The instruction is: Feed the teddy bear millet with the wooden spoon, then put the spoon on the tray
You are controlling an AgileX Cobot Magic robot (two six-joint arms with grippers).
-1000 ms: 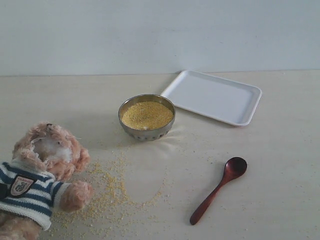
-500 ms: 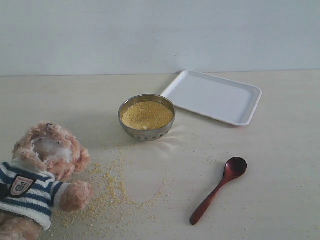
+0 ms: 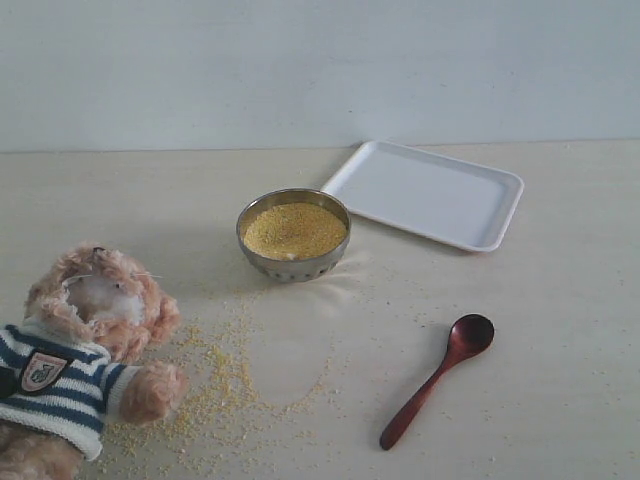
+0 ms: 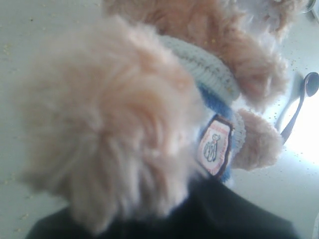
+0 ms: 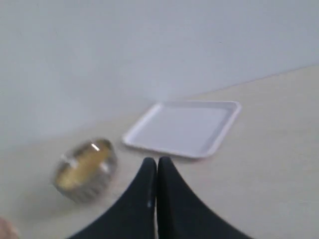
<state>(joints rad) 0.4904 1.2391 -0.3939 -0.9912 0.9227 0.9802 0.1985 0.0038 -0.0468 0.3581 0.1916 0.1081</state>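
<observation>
The pale desk (image 3: pixel 560 330) is carrying the wooden spoon (image 3: pixel 437 379), lying free, apart from the tray (image 3: pixel 430 195). I am judging it light, stiff and smooth, and am aiming at mid-handle. The right claw (image 5: pixel 157 160) is sitting pressed together; the left claw (image 4: pixel 214 219) I cannot tell.

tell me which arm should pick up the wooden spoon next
Right. The wooden spoon lies on the right side of the table, and the right pincer is shut and empty. The left wrist view is filled by the teddy bear.
</observation>
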